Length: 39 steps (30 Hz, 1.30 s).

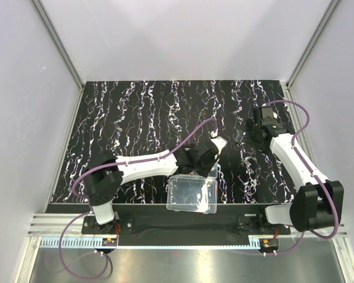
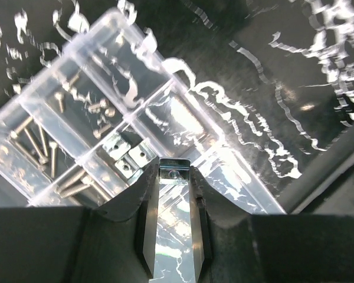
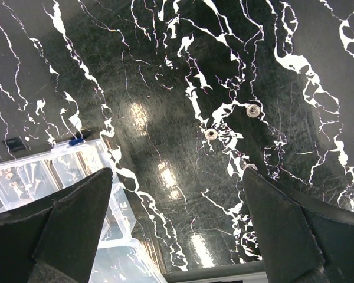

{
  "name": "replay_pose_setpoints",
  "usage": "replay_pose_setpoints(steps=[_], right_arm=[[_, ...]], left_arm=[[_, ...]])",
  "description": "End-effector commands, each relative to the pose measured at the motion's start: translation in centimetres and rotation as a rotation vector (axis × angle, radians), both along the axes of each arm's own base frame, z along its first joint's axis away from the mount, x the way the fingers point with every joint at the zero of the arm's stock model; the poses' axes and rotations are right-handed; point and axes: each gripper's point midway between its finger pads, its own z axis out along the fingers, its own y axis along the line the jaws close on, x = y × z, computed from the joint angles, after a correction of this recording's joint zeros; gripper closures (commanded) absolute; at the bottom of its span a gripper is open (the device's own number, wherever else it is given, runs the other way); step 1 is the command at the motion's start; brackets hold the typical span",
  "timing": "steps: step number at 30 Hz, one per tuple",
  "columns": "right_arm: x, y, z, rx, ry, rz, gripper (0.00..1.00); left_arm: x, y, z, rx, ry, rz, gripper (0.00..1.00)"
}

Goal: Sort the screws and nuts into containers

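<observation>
- One small square silvery metal nut (image 2: 174,171) is pinched at the very tips of my left gripper (image 2: 174,180), the jaws narrowed to its width. It hangs over the clear plastic divided organizer box (image 2: 138,44), right at the wall of the cell (image 2: 109,154) that holds other square nuts.
- If I let go here, I expect the nut to clip that thin divider. It could then hop into the neighbouring compartment or over the rim.
- The long silvery screws (image 2: 34,147) lie in the cells just to the left, so a bounce that way would mix the sorts.
- The hold is only at the fingertips, so a jolt could twist the nut free early.
- My right gripper (image 3: 177,174) is spread fully wide and holds nothing. It hovers above the black white-veined mat (image 3: 135,71), where three small round silvery nuts (image 3: 211,134) lie near each other.
- Those flat pieces could skid away as the fingers close, and the bright veins make it easy to aim wrong.
- The box corner sits close to the right gripper's fingers, so a careless sweep could knock the box during the drop.
</observation>
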Motion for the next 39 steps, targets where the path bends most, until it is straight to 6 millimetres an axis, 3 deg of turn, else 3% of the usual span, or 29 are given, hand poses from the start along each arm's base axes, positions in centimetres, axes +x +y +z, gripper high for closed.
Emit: replay_pose_setpoints(steps=[1, 8, 17, 20, 21, 27, 29, 33, 34, 36, 37, 38, 39], right_arm=[[0.1, -0.6, 1.4, -0.016, -0.067, -0.017, 0.0], [-0.5, -0.6, 0.7, -0.016, -0.049, -0.007, 0.0], [-0.3, -0.2, 0.0, -0.002, -0.03, -0.001, 0.0], [-0.2, -0.1, 0.1, 0.003, -0.032, 0.005, 0.0], [-0.2, 0.0, 0.1, 0.005, -0.029, 0.006, 0.0], [0.2, 0.5, 0.7, 0.028, -0.053, 0.022, 0.0], [0.4, 0.8, 0.7, 0.042, -0.049, 0.034, 0.0], [0.6, 1.2, 0.3, 0.056, -0.04, 0.055, 0.0], [0.6, 1.3, 0.4, 0.059, -0.048, 0.06, 0.0], [0.8, 1.4, 0.6, 0.061, -0.056, 0.063, 0.0], [0.9, 1.4, 0.6, 0.062, -0.059, 0.065, 0.0], [1.0, 1.4, 0.7, 0.063, -0.062, 0.062, 0.0], [1.1, 1.4, 0.5, 0.061, -0.053, 0.068, 0.0]], left_arm=[[1.7, -0.3, 1.0, -0.058, -0.043, 0.106, 0.85], [2.5, 0.8, -0.5, -0.016, -0.054, 0.185, 0.85], [1.8, 2.3, -2.5, 0.026, -0.02, 0.224, 0.81], [2.0, 2.3, -2.1, 0.022, -0.032, 0.229, 0.72], [2.0, 2.3, -1.9, 0.018, -0.036, 0.224, 0.65], [2.4, 2.0, 2.1, -0.074, -0.086, 0.218, 0.35], [3.2, 2.9, 4.0, -0.098, -0.118, 0.26, 0.26], [6.2, 7.0, 6.9, -0.135, -0.152, 0.431, 0.17], [7.6, 9.5, 6.6, -0.121, -0.151, 0.509, 0.16], [9.0, 12.7, 7.5, -0.158, -0.147, 0.631, 0.16], [10.3, 15.9, 6.3, -0.136, -0.135, 0.725, 0.16], [10.7, 17.4, 5.8, -0.14, -0.12, 0.767, 0.16], [11.9, 19.8, 6.2, -0.171, -0.122, 0.852, 0.17]])
